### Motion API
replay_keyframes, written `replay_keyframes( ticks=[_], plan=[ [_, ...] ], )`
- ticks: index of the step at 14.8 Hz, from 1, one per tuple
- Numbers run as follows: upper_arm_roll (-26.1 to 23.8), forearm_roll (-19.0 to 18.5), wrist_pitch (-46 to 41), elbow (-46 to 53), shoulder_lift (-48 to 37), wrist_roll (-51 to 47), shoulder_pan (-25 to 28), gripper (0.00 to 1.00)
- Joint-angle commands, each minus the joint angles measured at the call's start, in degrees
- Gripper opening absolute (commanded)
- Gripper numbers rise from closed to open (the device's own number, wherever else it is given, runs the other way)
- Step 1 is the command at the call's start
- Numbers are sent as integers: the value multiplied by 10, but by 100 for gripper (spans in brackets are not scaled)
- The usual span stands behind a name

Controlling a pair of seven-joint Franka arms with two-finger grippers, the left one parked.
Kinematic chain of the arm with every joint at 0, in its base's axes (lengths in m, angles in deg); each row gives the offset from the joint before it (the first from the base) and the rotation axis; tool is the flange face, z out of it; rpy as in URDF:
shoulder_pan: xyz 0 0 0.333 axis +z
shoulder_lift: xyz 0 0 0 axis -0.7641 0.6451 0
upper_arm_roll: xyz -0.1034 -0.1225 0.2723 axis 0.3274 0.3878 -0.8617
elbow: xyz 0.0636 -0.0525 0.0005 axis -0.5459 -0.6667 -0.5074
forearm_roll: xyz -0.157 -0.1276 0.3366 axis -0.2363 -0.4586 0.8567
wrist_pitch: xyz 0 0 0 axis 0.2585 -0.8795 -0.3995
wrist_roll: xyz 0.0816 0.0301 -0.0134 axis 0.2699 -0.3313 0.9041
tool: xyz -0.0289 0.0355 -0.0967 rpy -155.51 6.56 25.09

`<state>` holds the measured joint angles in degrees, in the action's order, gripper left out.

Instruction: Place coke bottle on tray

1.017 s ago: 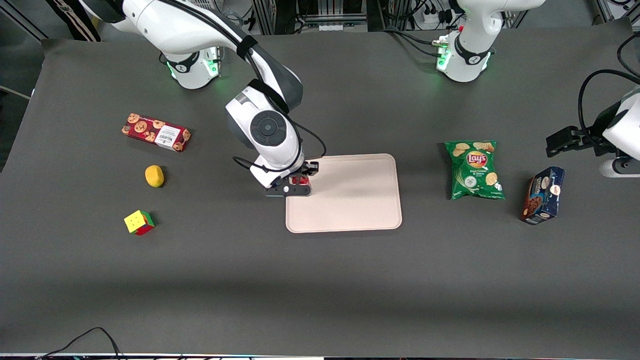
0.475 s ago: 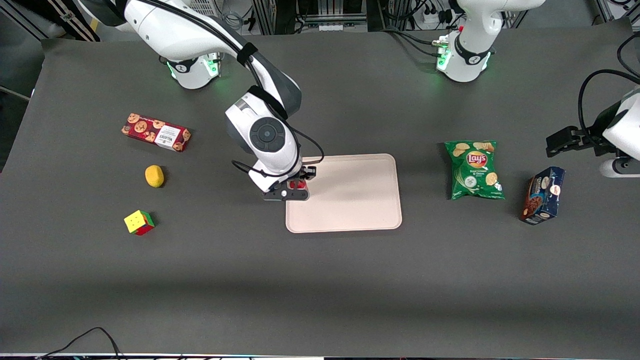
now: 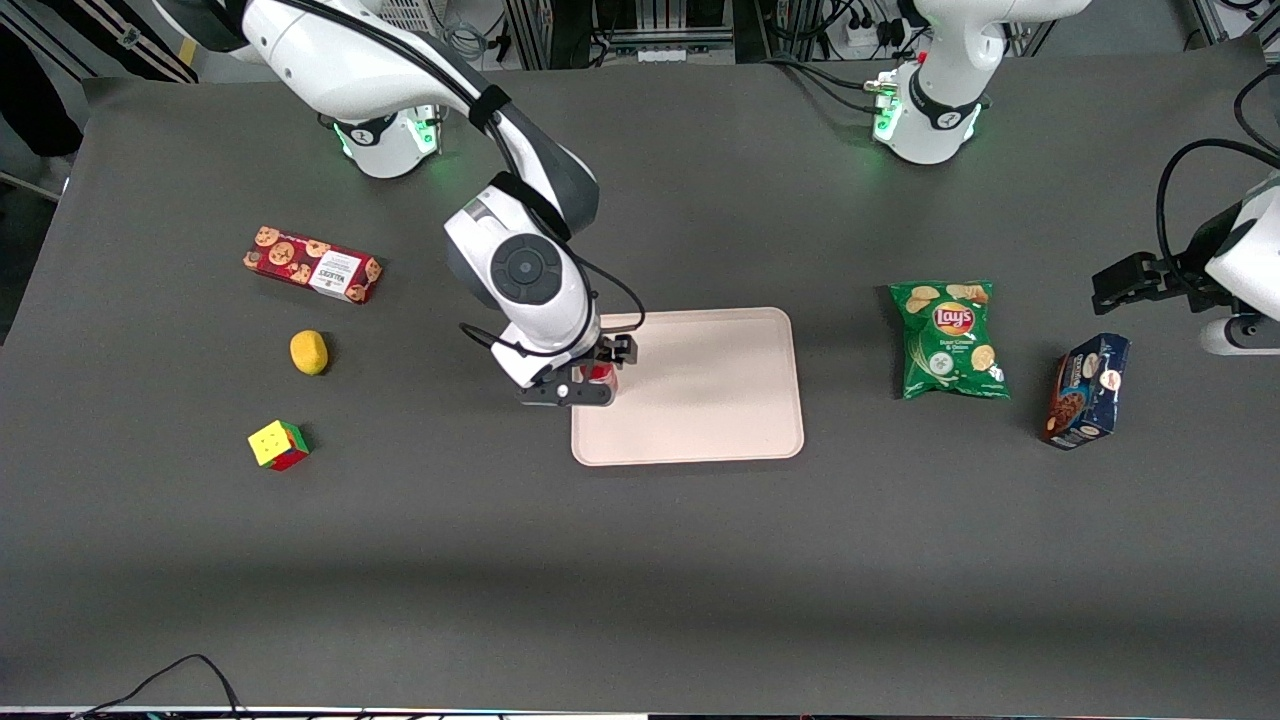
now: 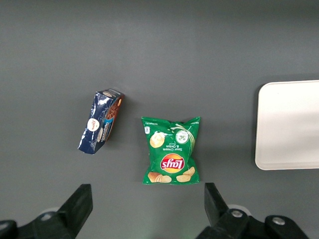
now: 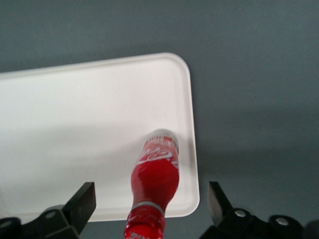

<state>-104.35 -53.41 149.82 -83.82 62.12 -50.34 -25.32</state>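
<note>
The coke bottle (image 5: pixel 155 179), with its red label and white script, stands upright on the pale pinkish-beige tray (image 5: pixel 75 124), close to the tray's rim at the working arm's end. My right gripper (image 5: pixel 151 206) is above it, open, with one black finger (image 5: pixel 82 204) on each side of the bottle and a clear gap to both. In the front view the gripper (image 3: pixel 590 378) hangs over that edge of the tray (image 3: pixel 710 400), and only a bit of the red bottle (image 3: pixel 600 374) shows under the wrist. The tray also shows in the left wrist view (image 4: pixel 289 124).
Toward the working arm's end lie a red cookie box (image 3: pixel 312 264), a yellow lemon-like thing (image 3: pixel 309 352) and a colour cube (image 3: pixel 278 445). Toward the parked arm's end lie a green chips bag (image 3: pixel 948 340) and a dark blue box (image 3: pixel 1085 390).
The wrist has shifted a little toward the working arm's end and nearer to the front camera. The bottle stays at the tray's edge.
</note>
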Motion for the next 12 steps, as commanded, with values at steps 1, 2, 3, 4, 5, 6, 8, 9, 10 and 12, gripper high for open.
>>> replay_keyframes(
  ticks=[1, 2, 3, 4, 5, 6, 8, 9, 10, 12],
  plan=[
    [-8, 25, -55, -4, -95, 7, -66, 100],
    [-8, 40, -71, -9, -124, 49, -88, 100],
    [-7, 53, -94, -11, -152, 105, -117, 100],
    [-6, 68, -117, -16, -178, 148, -146, 100],
    [-3, 70, -135, -24, -206, 179, -168, 100],
    [4, 71, -150, -37, -236, 215, -183, 100],
    [60, 71, -175, -74, -293, 298, -194, 100],
    [92, 71, -179, -98, -322, 343, -194, 100],
    [118, 71, -179, -125, -352, 387, -194, 100],
    [154, 69, -178, -170, -400, 434, -195, 100]
  ],
)
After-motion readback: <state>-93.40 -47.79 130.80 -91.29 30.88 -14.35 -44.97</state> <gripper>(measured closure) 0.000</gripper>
